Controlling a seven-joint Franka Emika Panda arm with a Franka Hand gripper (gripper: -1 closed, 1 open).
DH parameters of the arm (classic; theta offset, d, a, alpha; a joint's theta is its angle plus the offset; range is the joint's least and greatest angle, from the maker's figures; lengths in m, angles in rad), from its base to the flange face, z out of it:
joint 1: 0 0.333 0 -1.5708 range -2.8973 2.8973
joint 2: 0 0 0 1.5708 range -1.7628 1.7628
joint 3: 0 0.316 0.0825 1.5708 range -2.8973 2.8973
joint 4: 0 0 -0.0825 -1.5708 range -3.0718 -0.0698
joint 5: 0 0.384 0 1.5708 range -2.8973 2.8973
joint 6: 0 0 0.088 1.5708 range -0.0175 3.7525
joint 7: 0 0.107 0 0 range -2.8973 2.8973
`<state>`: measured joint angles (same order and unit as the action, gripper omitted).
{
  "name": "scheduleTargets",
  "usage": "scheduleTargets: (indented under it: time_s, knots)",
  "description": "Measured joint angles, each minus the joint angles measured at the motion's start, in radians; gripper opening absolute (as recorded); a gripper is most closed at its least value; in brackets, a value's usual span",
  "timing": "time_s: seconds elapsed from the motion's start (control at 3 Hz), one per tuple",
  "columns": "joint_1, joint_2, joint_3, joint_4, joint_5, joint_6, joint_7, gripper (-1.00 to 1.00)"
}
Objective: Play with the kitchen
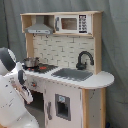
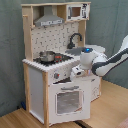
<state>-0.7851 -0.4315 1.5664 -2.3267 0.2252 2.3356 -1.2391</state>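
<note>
The kitchen (image 1: 75, 85) (image 2: 37, 85) is a tall white and light-wood toy with a hood (image 1: 39, 28), a microwave (image 1: 70, 23), a black faucet (image 1: 84, 60) and a grey sink (image 1: 72, 74). A small pot (image 1: 31, 62) (image 2: 47, 56) stands on the stovetop (image 2: 59, 58). My gripper (image 2: 75, 74) (image 1: 22, 82) is at the knob strip on the kitchen's front, just above the windowed oven door (image 2: 67, 100). Whether it touches a knob is hidden by the wrist.
The white arm (image 2: 107, 62) reaches in from the second exterior view's right, across the front of the counter. The kitchen stands on a wooden floor (image 2: 110, 107) with a grey curtain (image 1: 115, 50) behind it.
</note>
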Motion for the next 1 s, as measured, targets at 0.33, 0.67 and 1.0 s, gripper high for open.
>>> scheduleTargets:
  time_s: [0.33, 0.67, 1.0]
  knots:
    - [-0.057, 0.024, 0.073, -0.001, 0.000, -0.013, -0.034, -1.00]
    - [-0.076, 0.024, 0.096, 0.014, 0.000, -0.011, 0.062, -1.00]
    - [-0.074, 0.023, 0.121, 0.017, 0.000, -0.005, 0.159, -1.00]
